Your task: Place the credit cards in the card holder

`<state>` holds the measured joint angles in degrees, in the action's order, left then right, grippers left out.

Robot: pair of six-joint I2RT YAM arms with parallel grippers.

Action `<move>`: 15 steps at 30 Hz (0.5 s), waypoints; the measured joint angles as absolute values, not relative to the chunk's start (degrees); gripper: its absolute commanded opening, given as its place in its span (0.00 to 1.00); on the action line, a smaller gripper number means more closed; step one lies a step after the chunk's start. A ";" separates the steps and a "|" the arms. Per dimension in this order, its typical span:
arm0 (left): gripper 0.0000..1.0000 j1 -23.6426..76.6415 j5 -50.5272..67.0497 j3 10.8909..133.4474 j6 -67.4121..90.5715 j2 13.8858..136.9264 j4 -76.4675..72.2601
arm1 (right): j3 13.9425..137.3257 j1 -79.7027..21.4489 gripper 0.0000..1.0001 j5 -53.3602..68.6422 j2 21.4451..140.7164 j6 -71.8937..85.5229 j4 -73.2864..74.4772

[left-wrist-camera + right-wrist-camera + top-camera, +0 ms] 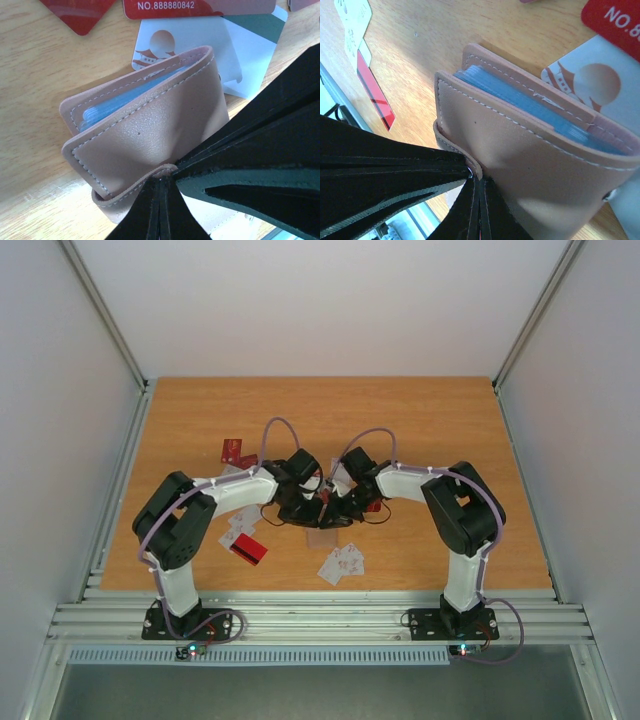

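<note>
The tan card holder stands partly folded on the table, with its light blue pockets showing between the covers. My left gripper is shut on the edge of its cover flap. My right gripper is shut on the same flap edge from the other side. In the top view both grippers meet at mid-table and hide part of the holder. Credit cards lie around it: a red card with white numbers and a white card with a reddish pagoda just behind it.
More cards are scattered on the wooden table: red ones at the back left and near left, and white ones in front. A metal rail runs along the near edge.
</note>
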<state>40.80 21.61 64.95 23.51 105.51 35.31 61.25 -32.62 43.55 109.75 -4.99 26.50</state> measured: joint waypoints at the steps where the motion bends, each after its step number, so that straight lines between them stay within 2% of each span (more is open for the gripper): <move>1: 0.00 40.84 21.58 64.38 23.64 105.43 34.92 | 61.12 -32.60 0.01 43.55 109.69 -4.99 26.35; 15: 0.02 41.12 20.95 63.53 23.11 105.60 34.22 | 60.12 -32.71 0.01 43.27 108.90 -4.58 26.02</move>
